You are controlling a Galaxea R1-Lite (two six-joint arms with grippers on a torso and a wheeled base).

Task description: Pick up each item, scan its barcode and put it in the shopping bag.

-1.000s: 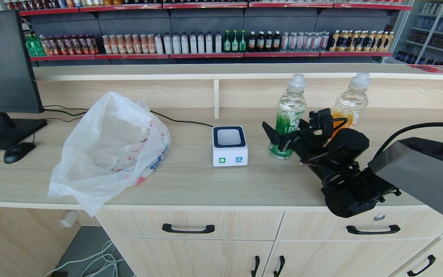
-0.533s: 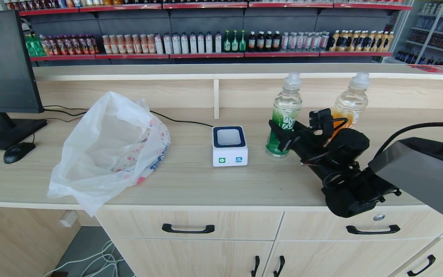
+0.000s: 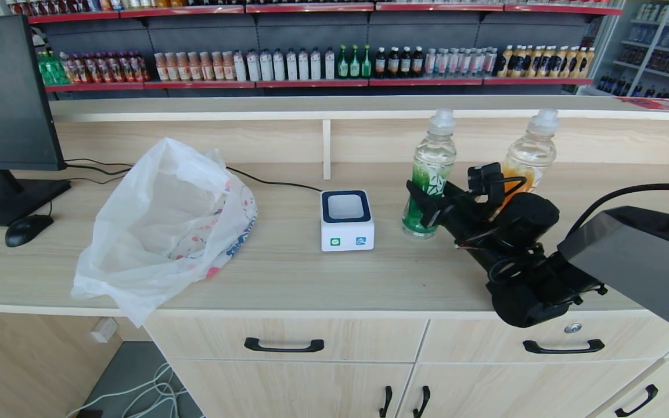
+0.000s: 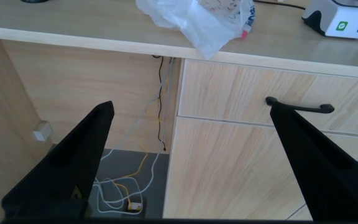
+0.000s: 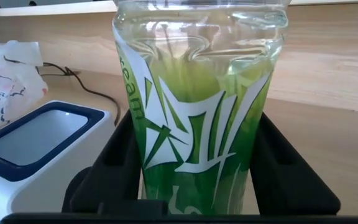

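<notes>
A clear bottle with a green label [image 3: 431,172] stands upright on the wooden counter [image 3: 311,273], right of the white scanner box [image 3: 346,221]. My right gripper [image 3: 424,207] is shut on its lower half. The right wrist view has the green-label bottle [image 5: 197,124] between the two black fingers [image 5: 114,162], and the scanner [image 5: 36,143] beside it. A second bottle with an orange label [image 3: 531,152] stands behind my right arm. The white plastic shopping bag [image 3: 166,220] lies open on the left of the counter. My left gripper [image 4: 191,180] hangs open below the counter edge, before the cabinet front.
A monitor [image 3: 3,98] and a mouse [image 3: 27,228] occupy the counter's far left. A cable runs from the scanner behind the bag. A raised wooden ledge [image 3: 334,110] borders the back. Drawers with black handles [image 4: 299,107] sit under the counter.
My right gripper was open beside the green-label bottle a second ago and has shut on it. The bottle shifted slightly left. The other things stayed put.
</notes>
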